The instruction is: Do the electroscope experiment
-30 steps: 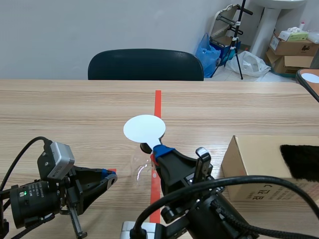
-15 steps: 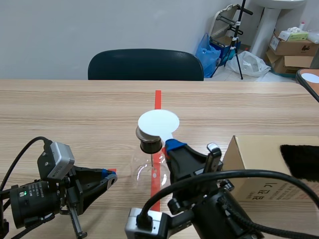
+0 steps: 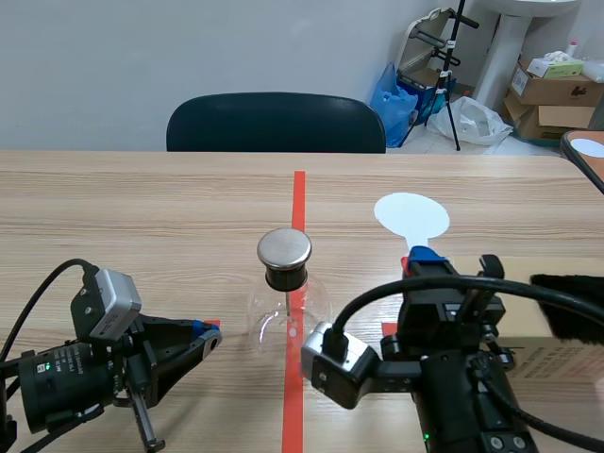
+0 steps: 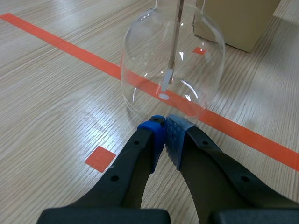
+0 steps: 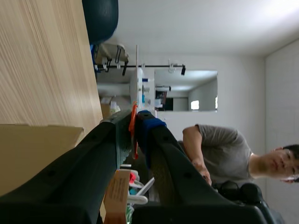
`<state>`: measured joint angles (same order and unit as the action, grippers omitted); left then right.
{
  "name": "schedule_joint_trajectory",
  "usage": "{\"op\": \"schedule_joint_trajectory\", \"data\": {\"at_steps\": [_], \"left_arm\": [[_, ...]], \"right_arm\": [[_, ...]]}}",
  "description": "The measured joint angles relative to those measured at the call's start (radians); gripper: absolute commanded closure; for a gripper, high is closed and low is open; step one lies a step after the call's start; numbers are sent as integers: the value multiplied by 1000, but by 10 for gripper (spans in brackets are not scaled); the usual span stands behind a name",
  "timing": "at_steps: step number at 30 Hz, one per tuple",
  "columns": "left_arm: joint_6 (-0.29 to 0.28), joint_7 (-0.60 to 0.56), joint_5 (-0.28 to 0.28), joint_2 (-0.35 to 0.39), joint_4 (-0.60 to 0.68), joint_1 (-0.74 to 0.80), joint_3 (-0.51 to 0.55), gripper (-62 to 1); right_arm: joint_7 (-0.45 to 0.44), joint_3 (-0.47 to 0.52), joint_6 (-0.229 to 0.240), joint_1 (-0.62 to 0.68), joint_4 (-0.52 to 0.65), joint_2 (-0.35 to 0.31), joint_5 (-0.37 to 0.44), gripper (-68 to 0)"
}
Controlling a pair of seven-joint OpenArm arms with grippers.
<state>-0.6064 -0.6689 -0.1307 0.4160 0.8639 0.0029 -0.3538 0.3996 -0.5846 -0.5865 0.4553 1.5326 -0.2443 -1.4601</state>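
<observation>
Pale wood-grain table (image 3: 142, 208) carries a clear round glass flask with a black stopper and flat metal cap (image 3: 287, 302). It stands on the orange-red tape line (image 3: 299, 189), midway between the left and right edges and nearer the near edge. Left hand (image 4: 164, 133) sits low just short of the flask's base, blue pads pressed together on nothing. Right hand (image 3: 427, 257) is clamped on the stem of a white round paddle (image 3: 411, 215), held up apart from the flask, toward the right edge. In its wrist view, the thin strip between the fingers is probably that paddle edge-on. A brown cardboard box (image 3: 557, 354) lies by the right edge.
</observation>
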Motion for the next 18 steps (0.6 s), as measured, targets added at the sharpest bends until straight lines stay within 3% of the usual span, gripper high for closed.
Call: {"op": "schedule_joint_trajectory", "data": {"at_steps": [8, 18], "left_arm": [[0, 0, 0, 0, 0, 0, 0, -32], [0, 0, 0, 0, 0, 0, 0, -32]], "right_arm": [[55, 0, 0, 0, 0, 0, 0, -17], [23, 0, 0, 0, 0, 0, 0, -17]]}}
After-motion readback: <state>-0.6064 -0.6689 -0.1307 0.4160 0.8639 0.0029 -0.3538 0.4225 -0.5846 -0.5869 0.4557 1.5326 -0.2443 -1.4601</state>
